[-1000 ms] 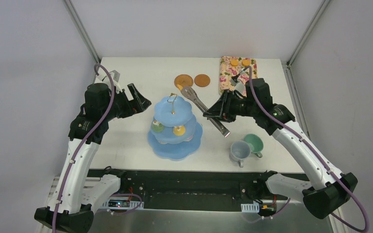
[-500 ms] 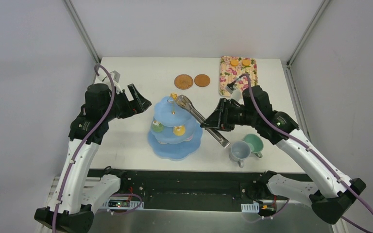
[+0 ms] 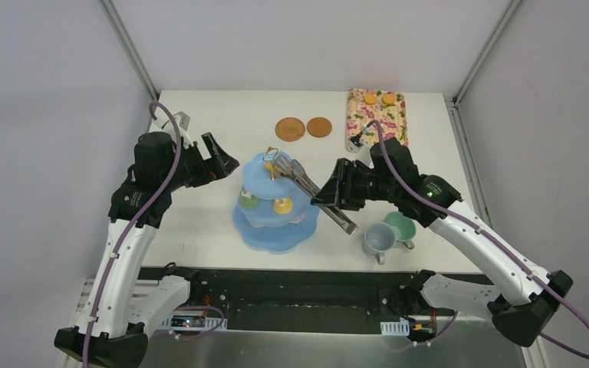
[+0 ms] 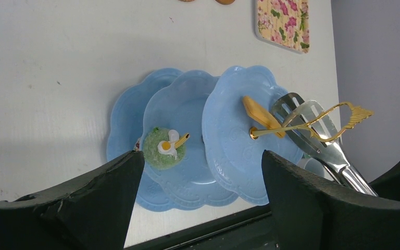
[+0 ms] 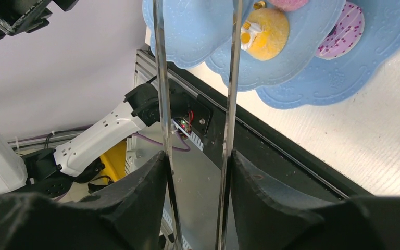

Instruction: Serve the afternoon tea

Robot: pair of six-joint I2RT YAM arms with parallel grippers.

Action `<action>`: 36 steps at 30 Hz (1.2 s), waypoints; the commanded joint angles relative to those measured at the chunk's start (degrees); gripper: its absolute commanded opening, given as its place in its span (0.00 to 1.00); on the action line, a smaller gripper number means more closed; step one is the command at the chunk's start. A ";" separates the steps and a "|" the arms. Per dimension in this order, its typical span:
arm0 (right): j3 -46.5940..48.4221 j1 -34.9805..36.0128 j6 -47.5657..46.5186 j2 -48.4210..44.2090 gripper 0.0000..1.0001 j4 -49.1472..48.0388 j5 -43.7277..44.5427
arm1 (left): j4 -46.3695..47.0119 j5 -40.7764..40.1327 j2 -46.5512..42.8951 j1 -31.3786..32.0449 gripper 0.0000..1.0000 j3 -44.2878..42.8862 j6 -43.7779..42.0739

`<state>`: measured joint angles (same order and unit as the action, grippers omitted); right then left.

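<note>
Fingers of the right gripper [image 5: 197, 161] clasp silver metal tongs [image 3: 301, 176], blades parted over the top tier of the light-blue three-tier scalloped stand [image 3: 264, 175], apparently to leave the orange biscuit [image 4: 258, 112] there, while the left gripper [image 3: 221, 157] hovers wide open and empty beside the stand

You have metal tongs [image 3: 301, 176] slanting above the white table [image 3: 199, 138], ends slightly parted; a floral rectangular tray [image 3: 376, 119] sits near its far right corner.
</note>
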<state>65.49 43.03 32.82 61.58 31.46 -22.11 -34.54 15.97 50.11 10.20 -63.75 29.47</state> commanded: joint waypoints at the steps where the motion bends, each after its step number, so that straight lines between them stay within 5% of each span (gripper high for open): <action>1: 1.12 0.55 0.09 -0.99 0.49 -1.37 2.31 | 1.91 0.03 -0.21 0.66 0.87 -0.10 -0.73; 10: 3.91 0.48 0.01 -4.60 0.46 0.30 11.03 | 1.69 -0.50 -0.25 0.70 0.87 0.19 -1.09; 17: 2.75 0.68 -1.86 -3.12 0.44 -0.27 1.62 | 1.58 -1.08 -0.26 0.70 0.87 0.22 -1.44; 36: 4.73 0.77 -6.36 -3.72 0.38 4.01 -1.49 | 2.06 -1.58 0.41 0.70 0.87 0.64 -1.09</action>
<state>67.31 43.44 27.79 59.31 36.18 -20.80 -34.52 15.75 50.30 10.52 -62.96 29.15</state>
